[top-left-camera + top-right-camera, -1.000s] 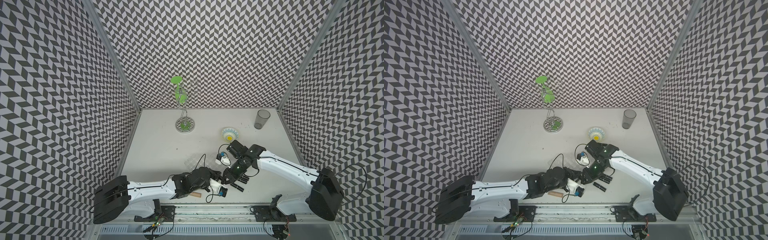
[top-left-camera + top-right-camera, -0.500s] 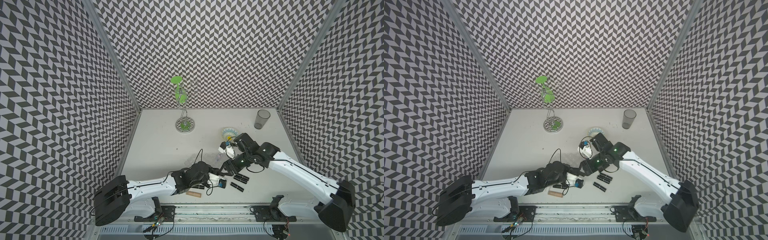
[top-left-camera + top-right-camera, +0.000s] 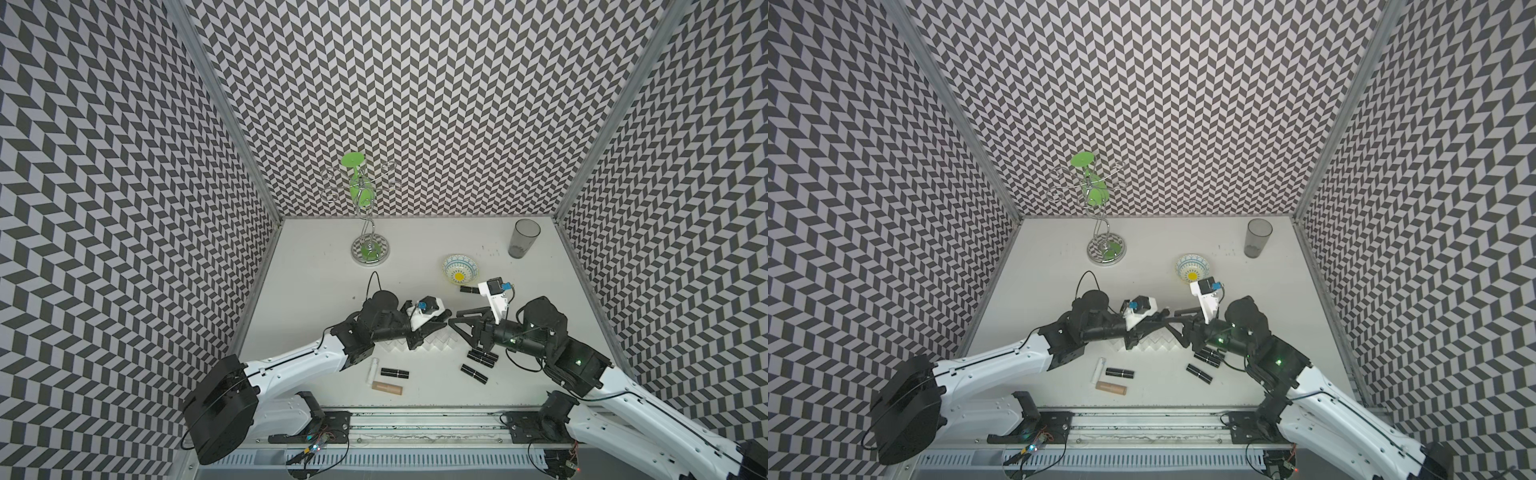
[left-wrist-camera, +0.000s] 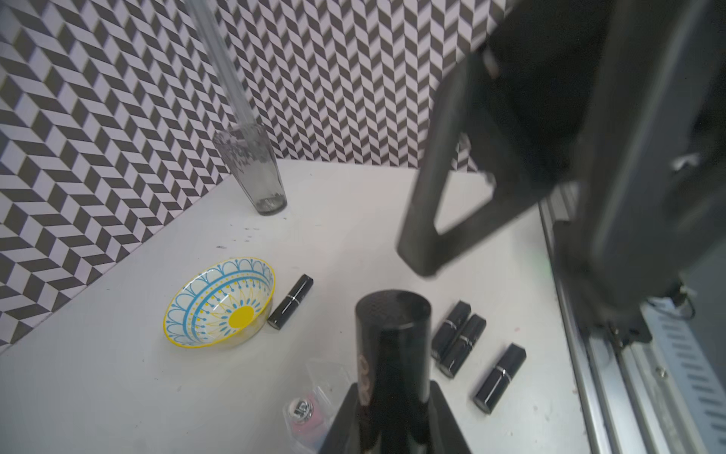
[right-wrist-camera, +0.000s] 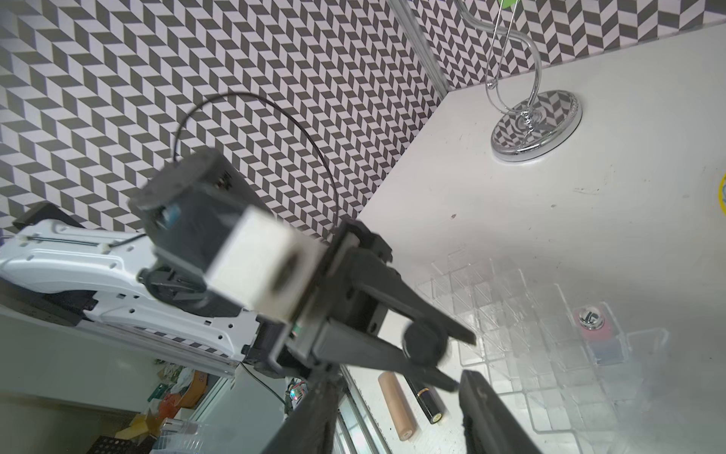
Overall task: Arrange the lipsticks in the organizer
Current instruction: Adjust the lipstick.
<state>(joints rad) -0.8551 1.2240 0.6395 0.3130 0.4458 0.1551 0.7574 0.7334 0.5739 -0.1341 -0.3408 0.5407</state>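
Left fingers (image 4: 448,428) — black lipstick (image 4: 393,338) between them, over organizer (image 5: 510,306)

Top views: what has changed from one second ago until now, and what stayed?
The left claw and right claw moved away from the front edge to the organizer. The right one opened, apparently leaving the black lipstick to the left, which stays shut on it. Loose lipsticks, bowl, tumbler: unmoved.

No legible text (all views)
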